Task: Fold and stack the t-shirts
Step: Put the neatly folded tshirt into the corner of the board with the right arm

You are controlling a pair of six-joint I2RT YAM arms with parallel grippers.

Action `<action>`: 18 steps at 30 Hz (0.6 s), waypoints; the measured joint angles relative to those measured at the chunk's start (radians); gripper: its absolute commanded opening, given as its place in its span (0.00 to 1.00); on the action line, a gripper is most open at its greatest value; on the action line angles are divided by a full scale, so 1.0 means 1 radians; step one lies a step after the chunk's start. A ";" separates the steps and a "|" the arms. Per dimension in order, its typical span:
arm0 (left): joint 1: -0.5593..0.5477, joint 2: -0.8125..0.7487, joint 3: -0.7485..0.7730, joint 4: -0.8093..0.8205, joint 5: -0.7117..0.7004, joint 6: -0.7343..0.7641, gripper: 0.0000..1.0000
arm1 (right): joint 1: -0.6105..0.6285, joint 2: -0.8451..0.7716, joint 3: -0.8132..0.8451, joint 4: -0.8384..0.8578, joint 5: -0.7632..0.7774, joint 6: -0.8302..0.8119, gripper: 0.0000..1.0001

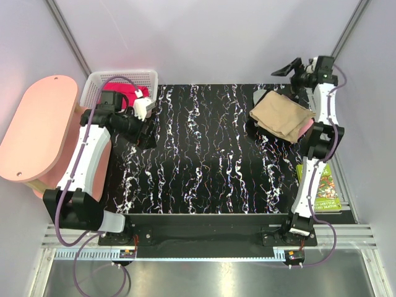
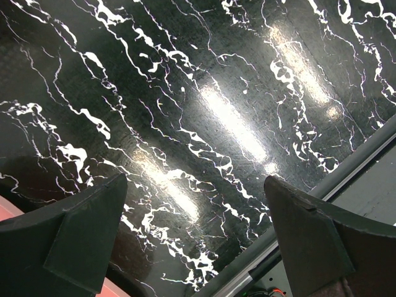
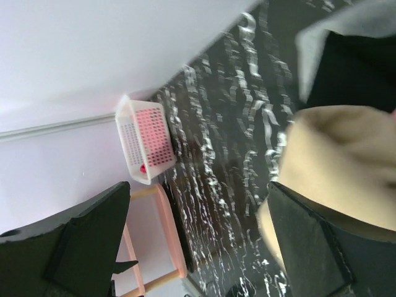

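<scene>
Well, wht basket [image 1: 93,86], magenta tee [image 1: 129,88] inside

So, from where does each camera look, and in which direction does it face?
Top external: above and behind the arms, looking down on the table; both arms show, left hand and right hand open.
Left wrist: on the left arm, facing down at bare tabletop; its two fingers show.
Right wrist: on the right arm, looking across the table to the white basket, tan shirt close by; its fingers show.
Shared: top and right wrist both show basket and tan shirt.
</scene>
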 measured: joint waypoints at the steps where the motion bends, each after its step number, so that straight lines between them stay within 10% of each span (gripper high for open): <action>1: 0.000 0.008 0.001 0.000 0.000 -0.002 0.99 | 0.003 0.033 -0.004 0.010 -0.009 0.004 1.00; 18: 0.000 0.060 0.005 0.003 -0.011 -0.020 0.99 | -0.017 0.208 -0.059 0.065 -0.127 0.049 1.00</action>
